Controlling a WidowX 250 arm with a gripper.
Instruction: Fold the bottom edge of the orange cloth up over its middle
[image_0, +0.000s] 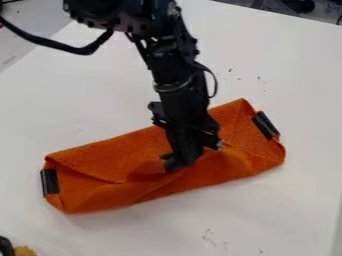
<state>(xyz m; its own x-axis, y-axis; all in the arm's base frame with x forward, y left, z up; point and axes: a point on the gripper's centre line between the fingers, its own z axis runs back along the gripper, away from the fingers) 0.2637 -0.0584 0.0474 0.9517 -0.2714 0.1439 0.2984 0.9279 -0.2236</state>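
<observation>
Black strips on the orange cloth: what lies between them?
Camera view: between the picture-left strip and the picture-right strip lies folded orange cloth, with the black tool down at its middle.

A white tabletop (93, 95) with small dark specks (259, 78) — and, at lower left, a tan lump (25, 251) beside a rounded black object (5, 246).

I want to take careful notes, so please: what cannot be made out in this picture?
All in the camera view:
Orange cloth: part hidden behind the gripper.
Black thing, lower left corner: cut off by the picture's edge.
Yellowish thing beside it: cut off by the bottom edge.
Dark marks on the table: too small to identify.
</observation>
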